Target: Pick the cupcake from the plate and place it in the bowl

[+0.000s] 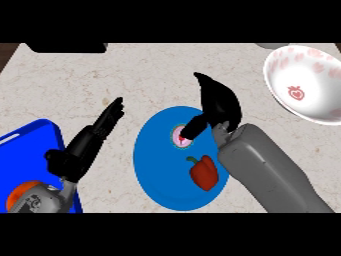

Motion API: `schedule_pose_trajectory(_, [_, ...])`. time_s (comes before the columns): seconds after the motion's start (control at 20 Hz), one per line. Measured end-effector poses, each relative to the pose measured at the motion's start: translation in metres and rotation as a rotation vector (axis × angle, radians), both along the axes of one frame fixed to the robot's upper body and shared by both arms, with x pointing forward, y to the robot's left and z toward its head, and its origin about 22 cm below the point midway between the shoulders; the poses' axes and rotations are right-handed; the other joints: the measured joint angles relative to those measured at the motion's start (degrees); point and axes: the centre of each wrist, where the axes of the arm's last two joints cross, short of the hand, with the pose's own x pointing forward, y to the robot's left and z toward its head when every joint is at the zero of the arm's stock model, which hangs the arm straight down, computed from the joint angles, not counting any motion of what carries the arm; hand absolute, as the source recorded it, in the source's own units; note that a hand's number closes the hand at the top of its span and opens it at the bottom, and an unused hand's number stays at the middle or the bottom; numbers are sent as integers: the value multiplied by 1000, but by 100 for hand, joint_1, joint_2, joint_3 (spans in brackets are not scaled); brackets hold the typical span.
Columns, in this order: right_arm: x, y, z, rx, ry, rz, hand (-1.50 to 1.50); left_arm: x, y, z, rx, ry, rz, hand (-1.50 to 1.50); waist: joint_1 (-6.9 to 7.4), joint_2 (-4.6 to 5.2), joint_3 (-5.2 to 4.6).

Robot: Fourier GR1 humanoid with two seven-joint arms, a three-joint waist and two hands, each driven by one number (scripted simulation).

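Pale marbled stone forms the worktop [92,75], with dark wood showing past its far corners. A round blue plate [158,175] lies near the middle of it. On the plate's upper part sits the cupcake [179,136], seen from above as a small pink round with a darker rim; a red bell pepper [204,172] lies just below it on the same plate, apart from it.

Over the plate's right edge hangs the right hand [219,102], on its grey forearm [269,170] that comes up from the lower right. Its fingers point away and are only slightly bent, while the thumb [195,126] reaches down to the cupcake's right side. Thumb and cupcake seem to touch, though from this steep angle that is hard to settle; the fingers are not curled round it, so the hand is open.

Left of the plate, the left hand [92,137] rests with straight fingers pointing up and away, holding nothing. Beneath it, at the lower left, lies a blue tray [18,145].

Well apart at the upper right stands the white bowl [309,85], patterned with red strawberries, tilted toward the view.

A dark object [66,47] sits at the far edge, upper left.
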Motion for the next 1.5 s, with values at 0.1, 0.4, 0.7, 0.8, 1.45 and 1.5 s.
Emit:
schedule_pose_trajectory(0.1, [5,9,13,-19,108,31,-150,0,0,-2,-2,4,-2,0,6,9,2])
schedule_pose_trajectory(0.4, [19,30,44,20,289,102,-150,4,-5,1,-8,0,2,0,-24,12,12])
schedule_pose_trajectory(0.7, [33,44,56,25,381,125,-150,0,-7,0,-4,-5,5,0,-12,13,16])
schedule_pose_trajectory(0.8, [36,49,57,14,402,132,-150,-1,-9,1,-6,-6,1,0,-7,15,17])
schedule_pose_trajectory(1.45, [21,76,39,-114,351,151,-150,-1,-4,-1,-14,-2,14,0,-49,16,23])
schedule_pose_trajectory(1.5, [20,77,38,-122,341,147,-150,1,-2,1,-11,-4,10,0,-54,17,23])
